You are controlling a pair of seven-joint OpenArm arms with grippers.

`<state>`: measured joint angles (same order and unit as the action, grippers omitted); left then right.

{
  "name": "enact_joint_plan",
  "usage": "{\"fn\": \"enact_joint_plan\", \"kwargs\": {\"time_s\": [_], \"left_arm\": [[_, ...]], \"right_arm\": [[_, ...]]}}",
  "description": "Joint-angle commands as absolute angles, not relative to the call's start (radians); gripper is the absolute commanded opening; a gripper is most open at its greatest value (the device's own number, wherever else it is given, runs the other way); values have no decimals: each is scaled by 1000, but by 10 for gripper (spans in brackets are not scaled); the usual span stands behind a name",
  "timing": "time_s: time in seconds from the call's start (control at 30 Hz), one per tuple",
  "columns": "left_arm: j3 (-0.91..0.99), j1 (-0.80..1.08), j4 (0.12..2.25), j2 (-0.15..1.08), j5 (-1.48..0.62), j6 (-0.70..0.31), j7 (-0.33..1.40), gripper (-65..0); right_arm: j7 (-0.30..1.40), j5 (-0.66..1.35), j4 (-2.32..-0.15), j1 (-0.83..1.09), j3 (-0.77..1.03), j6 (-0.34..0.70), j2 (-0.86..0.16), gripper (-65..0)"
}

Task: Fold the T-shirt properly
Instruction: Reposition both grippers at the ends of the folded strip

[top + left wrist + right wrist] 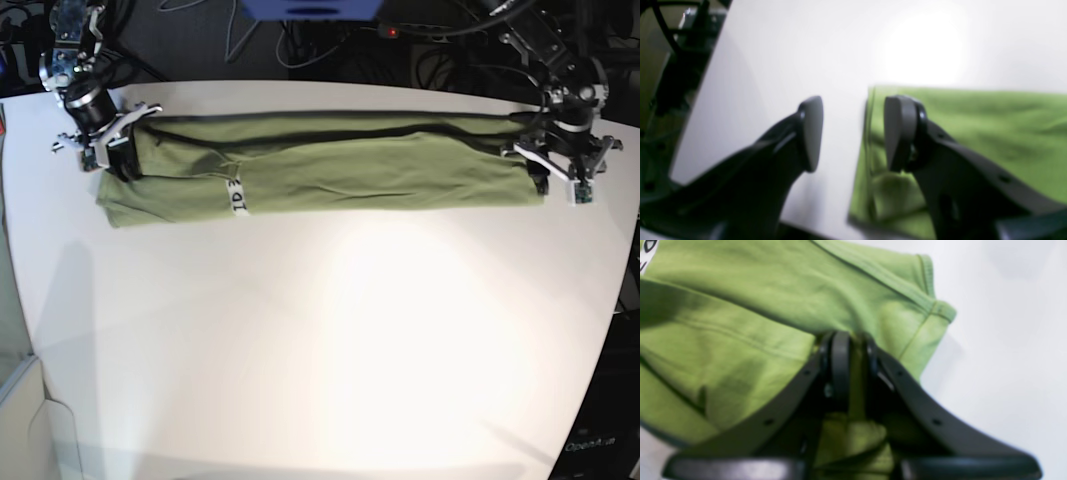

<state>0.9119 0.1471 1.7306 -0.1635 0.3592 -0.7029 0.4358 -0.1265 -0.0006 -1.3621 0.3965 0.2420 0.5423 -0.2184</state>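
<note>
T-shirt [330,175] lies folded in long strip on table [330,350]; white label [236,196] reads "ID 3". Right gripper [853,350] pinches cloth fold; left gripper [853,133] jaws wide, empty, at shirt edge.

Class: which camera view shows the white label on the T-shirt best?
The base view: the white label shows whole on the long, folded T-shirt. The right wrist view catches only its corner at the frame's edge. The left wrist view shows green cloth, no label.

T-shirt [330,170] across table's [320,350] far side
</note>
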Motion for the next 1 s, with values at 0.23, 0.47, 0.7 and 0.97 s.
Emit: {"fn": "enact_joint_plan", "kwargs": {"time_s": [0.23, 0.47, 0.7, 0.97], "left_arm": [[909, 148, 1693, -130, 305, -698, 515, -362], [908, 148, 1620, -128, 309, -698, 515, -362], [901, 142, 1613, -130, 309, -698, 515, -362], [860, 134, 1486, -101, 302, -698, 515, -362]], "right_arm": [[-48, -42, -1356, 407, 246, 535, -228, -595], [-48, -42, -1356, 409, 242, 535, -228, -595], [-48, -42, -1356, 410, 216, 535, -228, -595], [-48, -42, -1356, 410, 194, 535, -232, -595]]}}
